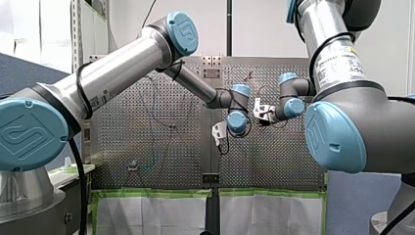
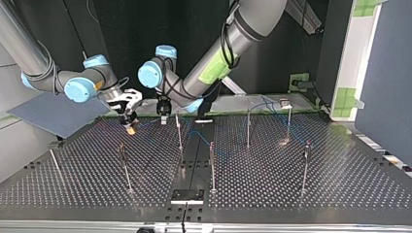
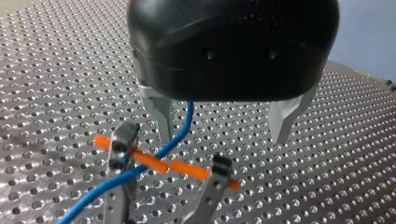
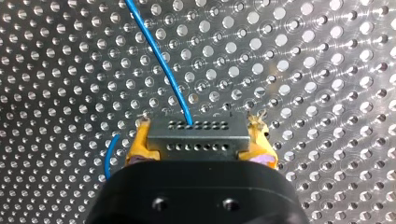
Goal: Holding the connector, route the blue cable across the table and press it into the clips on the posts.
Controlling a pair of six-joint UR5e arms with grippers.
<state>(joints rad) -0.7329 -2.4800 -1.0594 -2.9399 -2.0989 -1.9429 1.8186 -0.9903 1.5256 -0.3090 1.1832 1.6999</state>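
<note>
While R jaws pinch connector (image 4: pixel 197 135), L jaws gape

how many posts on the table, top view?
7. Near row, left to right: thin post, post, post, post. Far row: post, post, post. Arms may hide more.

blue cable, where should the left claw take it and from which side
Probably the loose stretch of the blue cable just behind the connector that the right claw holds, coming down from above. The strand is thin and lies low over the table, and the open left claw straddles it.
</note>
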